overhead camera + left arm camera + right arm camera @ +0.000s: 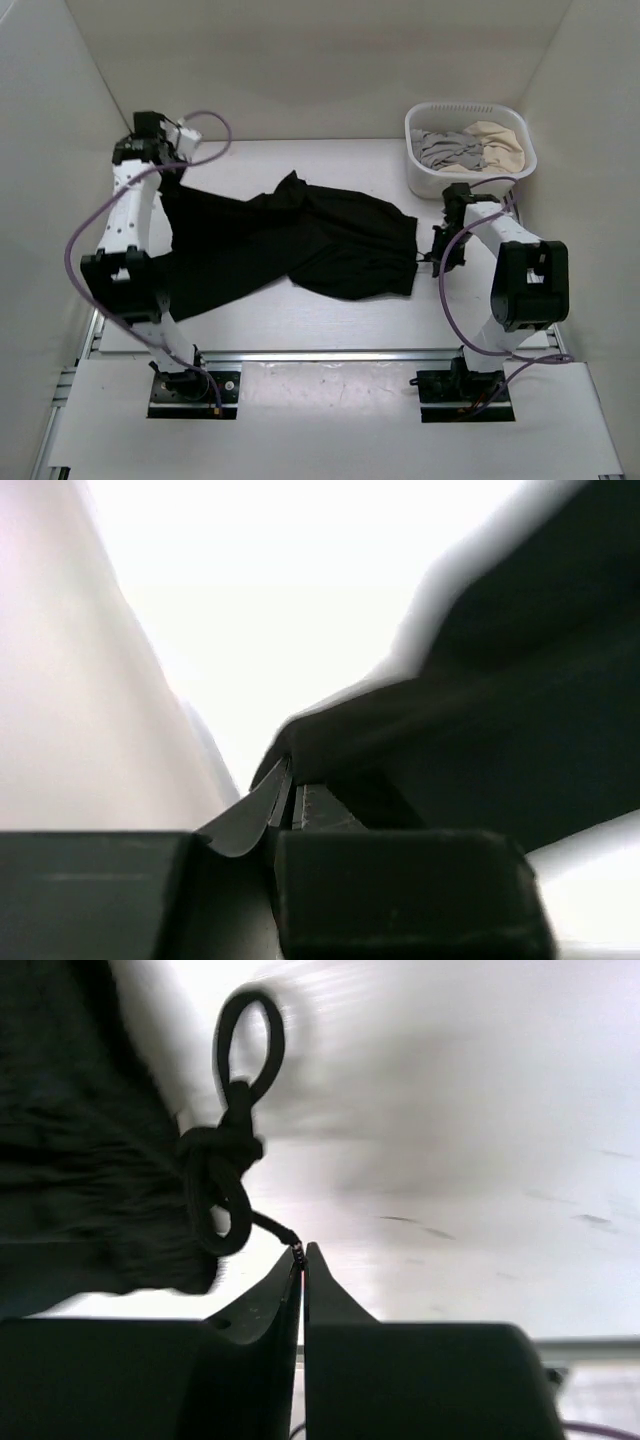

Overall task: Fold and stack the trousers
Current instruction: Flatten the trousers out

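A: Position of the trousers (300, 240)?
B: Spread on the white table (330, 320) between the two arms. They lie unfolded and rumpled, with one part running toward the far left corner and the bulk toward the right. A crumpled peak stands near the middle of the far edge.

A: Left gripper (290, 790)?
B: Jaws closed, with a fold of the black fabric pinched between the fingertips. The top view puts it at the garment's far left end, close to the left wall.

A: Right gripper (303, 1255)?
B: Jaws drawn together with hardly any gap. The tip of the black drawstring (235, 1160) enters between the fingertips. The cord is knotted with a loop above the knot and leads back to the cloth on the left of the wrist view. From above, this gripper sits at the garment's right edge.

A: Anything else on the table?
B: A white basket (415, 150) in the far right corner, apart from the black cloth. It holds a grey garment (440, 150) and a beige garment (500, 145).
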